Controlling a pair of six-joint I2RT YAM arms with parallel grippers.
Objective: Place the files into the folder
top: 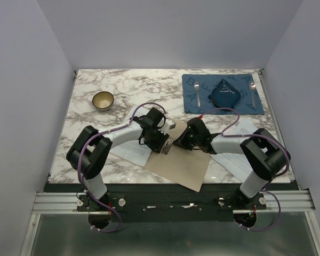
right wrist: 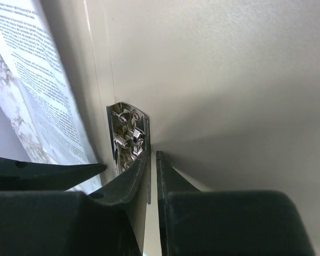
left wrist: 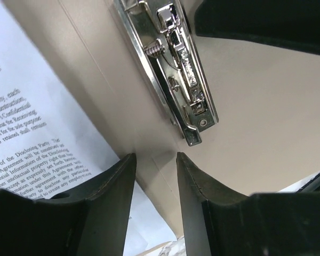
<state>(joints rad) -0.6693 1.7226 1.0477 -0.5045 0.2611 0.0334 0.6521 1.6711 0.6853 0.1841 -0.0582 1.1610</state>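
The tan folder [top: 177, 166] lies open at the table's near middle, and its inner surface shows in the left wrist view [left wrist: 250, 133] and the right wrist view [right wrist: 229, 80]. Its metal clip [left wrist: 176, 69] sits on the spine. My left gripper [left wrist: 156, 157] is open just short of the clip's end, over the spine crease, and it also shows from above [top: 163, 142]. My right gripper [right wrist: 153, 160] is shut on the clip's edge [right wrist: 129, 140]; from above [top: 181, 142] it faces the left one. A printed sheet [left wrist: 32, 133] [top: 132, 152] lies on the folder under the left arm. More sheets [top: 232, 157] lie under the right arm.
A blue placemat [top: 194, 101] at the back right holds a folded dark blue napkin [top: 226, 93], a fork [top: 197, 93] and a spoon [top: 253, 90]. A small bowl [top: 103, 100] stands at the back left. The marble table [top: 124, 117] is walled on three sides.
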